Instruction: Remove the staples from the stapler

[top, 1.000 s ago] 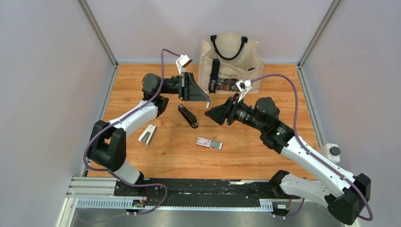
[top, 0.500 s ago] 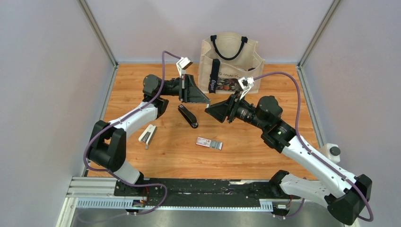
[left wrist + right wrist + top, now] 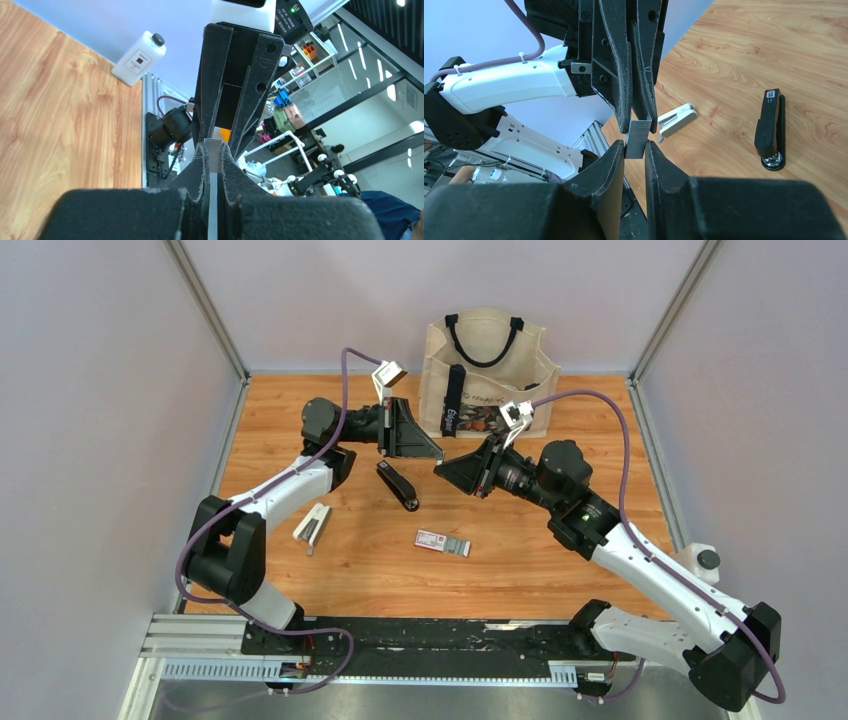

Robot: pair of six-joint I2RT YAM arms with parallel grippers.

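Observation:
The staples (image 3: 636, 138) are a short silvery-grey strip, which also shows in the left wrist view (image 3: 213, 150). My left gripper (image 3: 441, 455) is shut on the strip and holds it in the air in front of the bag. My right gripper (image 3: 439, 469) meets it tip to tip. Its fingertips (image 3: 618, 150) stand narrowly apart on either side of the strip's free end, with a thin gap showing. The black stapler (image 3: 397, 485) lies closed on the table below the grippers. It also shows in the right wrist view (image 3: 770, 129).
A white stapler (image 3: 313, 526) lies at the left. A small red-and-white box (image 3: 442, 542) lies mid-table. A beige tote bag (image 3: 487, 375) stands at the back. A white bottle (image 3: 699, 563) sits at the right edge.
My right gripper has moved up and slightly left toward the left gripper, bringing its fingertips round the end of the strip. The left arm has barely moved.

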